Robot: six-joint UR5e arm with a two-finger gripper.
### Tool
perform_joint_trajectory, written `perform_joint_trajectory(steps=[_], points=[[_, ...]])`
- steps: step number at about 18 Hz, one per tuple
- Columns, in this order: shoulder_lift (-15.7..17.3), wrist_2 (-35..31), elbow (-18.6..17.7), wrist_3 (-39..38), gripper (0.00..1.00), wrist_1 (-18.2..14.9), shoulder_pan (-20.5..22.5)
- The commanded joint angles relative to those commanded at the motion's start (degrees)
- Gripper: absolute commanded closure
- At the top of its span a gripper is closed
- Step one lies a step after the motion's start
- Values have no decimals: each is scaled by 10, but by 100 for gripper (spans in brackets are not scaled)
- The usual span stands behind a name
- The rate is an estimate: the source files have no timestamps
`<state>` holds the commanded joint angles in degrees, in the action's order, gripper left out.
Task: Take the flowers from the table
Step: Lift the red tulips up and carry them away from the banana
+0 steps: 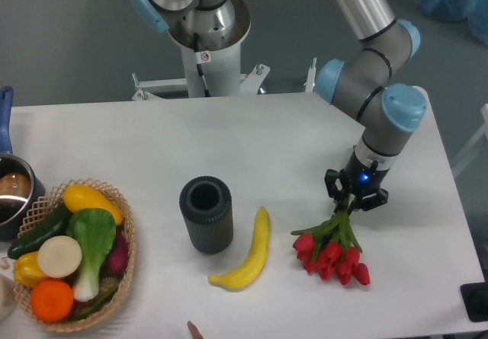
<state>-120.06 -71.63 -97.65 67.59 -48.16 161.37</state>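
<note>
The flowers (329, 254), a bunch of red tulip buds with green leaves and stems, are at the right of the white table (252, 141), buds toward the front edge. Their stems run up into my gripper (349, 204), which points down over the stem end and is shut on the stems. The buds seem to rest on or hover just above the tabletop; I cannot tell which. The fingertips are mostly hidden by the gripper body and leaves.
A yellow banana (248, 254) lies left of the flowers. A dark ribbed cylinder cup (206, 213) stands upright left of the banana. A wicker basket (114, 202) of vegetables and fruit is at the front left, a pot (11, 194) behind it.
</note>
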Motion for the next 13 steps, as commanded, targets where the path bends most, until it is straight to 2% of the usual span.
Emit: perform_joint_trajectory(steps=[4,8,11,13], points=[[13,1,-1,1,72,0,4],[46,8,3,3,72,0,20],[65,47,11,3,72,0,37],[73,96,15,0,72,0,57]])
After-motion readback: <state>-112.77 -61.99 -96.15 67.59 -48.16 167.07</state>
